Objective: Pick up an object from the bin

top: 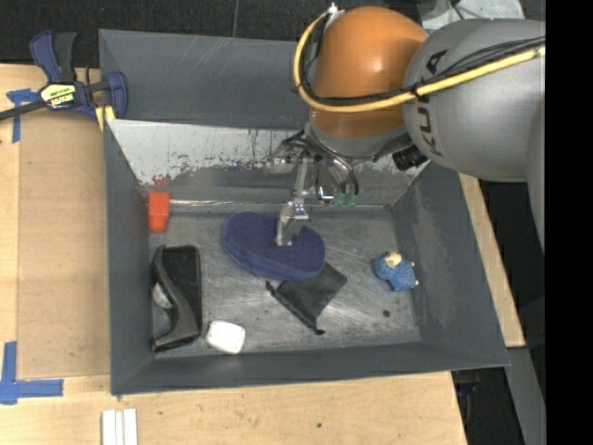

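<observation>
One dark blue cloth [252, 247] (mid-bin) lies under the jaws; open or closed, I cannot tell.

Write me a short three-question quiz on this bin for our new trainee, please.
1. True or false: the gripper is over the dark blue cloth in the middle of the bin.
2. Which lies nearest the bin's left wall? A) orange block B) small blue toy C) black flat piece
3. Fill in: the white lump lies beside the ___ case.
Key: 1 true; 2 A; 3 black.
</observation>
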{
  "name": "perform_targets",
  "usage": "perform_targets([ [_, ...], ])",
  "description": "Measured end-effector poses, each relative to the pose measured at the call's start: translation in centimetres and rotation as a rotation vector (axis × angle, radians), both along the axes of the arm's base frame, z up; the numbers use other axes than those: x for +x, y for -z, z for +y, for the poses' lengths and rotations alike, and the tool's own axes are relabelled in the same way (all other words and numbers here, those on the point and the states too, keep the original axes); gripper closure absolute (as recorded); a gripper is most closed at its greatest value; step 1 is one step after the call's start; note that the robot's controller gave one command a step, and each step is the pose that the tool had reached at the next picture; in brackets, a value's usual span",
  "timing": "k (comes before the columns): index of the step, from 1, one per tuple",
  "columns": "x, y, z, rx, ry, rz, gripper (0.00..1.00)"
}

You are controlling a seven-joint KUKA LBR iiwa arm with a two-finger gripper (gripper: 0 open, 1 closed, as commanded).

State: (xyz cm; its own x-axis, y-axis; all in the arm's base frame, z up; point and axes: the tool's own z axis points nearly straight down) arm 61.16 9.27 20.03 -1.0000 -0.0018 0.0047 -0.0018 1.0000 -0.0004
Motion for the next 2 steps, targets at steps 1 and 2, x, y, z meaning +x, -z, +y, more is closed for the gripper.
perform_targets([
  [1, -2.82, 11.88, 0.33, 0.0, -0.039, 0.0, 0.0],
  [2, -2.53, 11.4, 0.36, 0.002, -0.038, -0.009, 1.0],
])
